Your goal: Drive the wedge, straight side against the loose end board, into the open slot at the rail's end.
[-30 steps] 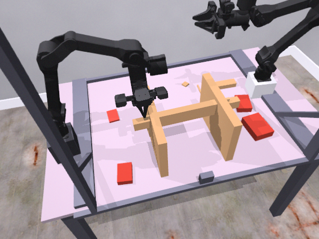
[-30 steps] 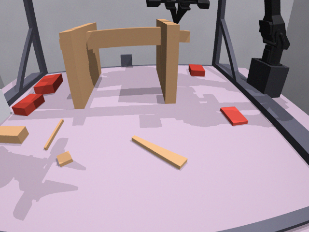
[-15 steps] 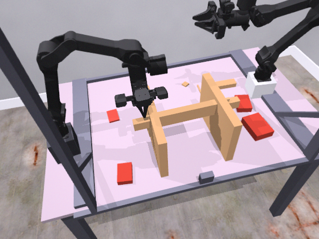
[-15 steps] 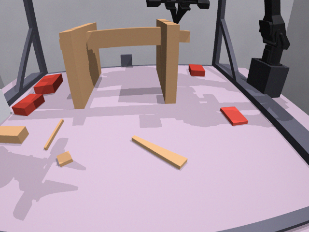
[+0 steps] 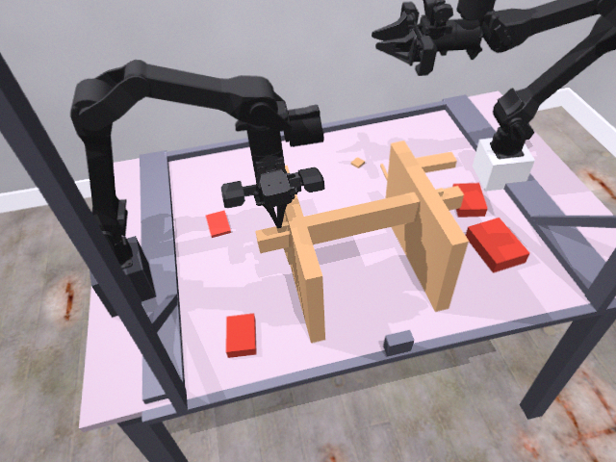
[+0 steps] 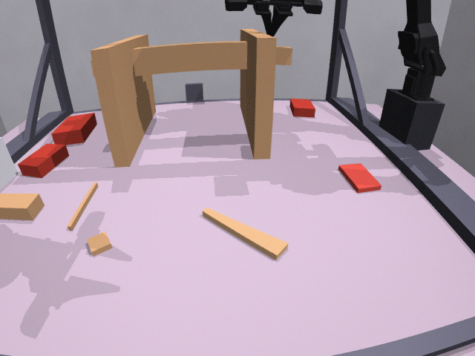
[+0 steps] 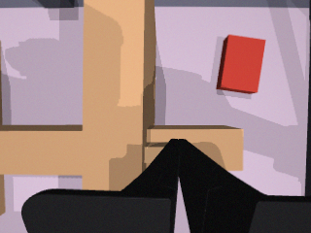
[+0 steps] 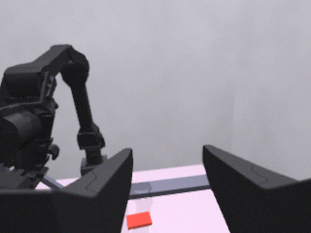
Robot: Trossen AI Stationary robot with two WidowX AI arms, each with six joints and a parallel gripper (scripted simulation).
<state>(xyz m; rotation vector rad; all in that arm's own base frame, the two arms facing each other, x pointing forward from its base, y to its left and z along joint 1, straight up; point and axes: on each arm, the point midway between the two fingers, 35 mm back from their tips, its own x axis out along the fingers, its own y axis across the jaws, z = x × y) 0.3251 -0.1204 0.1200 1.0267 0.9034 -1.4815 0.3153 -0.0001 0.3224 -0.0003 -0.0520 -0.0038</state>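
A wooden rail (image 5: 363, 218) passes through two upright end boards, one near my left arm (image 5: 305, 269) and one further along (image 5: 427, 228); both stand on the table. My left gripper (image 5: 278, 226) points straight down on the rail's protruding end (image 7: 199, 148), beside the nearer board. Its fingers (image 7: 178, 141) are pressed together and I see nothing between them. A long tan wedge (image 6: 245, 233) lies flat on the table, apart from the frame. My right gripper (image 5: 380, 39) is open and empty, high above the table; its fingers also show in the right wrist view (image 8: 167, 160).
Red blocks lie around the frame (image 5: 218, 222) (image 5: 241, 334) (image 5: 470, 198) (image 5: 497, 243). A thin stick (image 6: 82, 205), a small tan cube (image 6: 99, 243) and a tan block (image 6: 18, 205) lie loose. A small grey block (image 5: 398, 342) sits at the table's edge.
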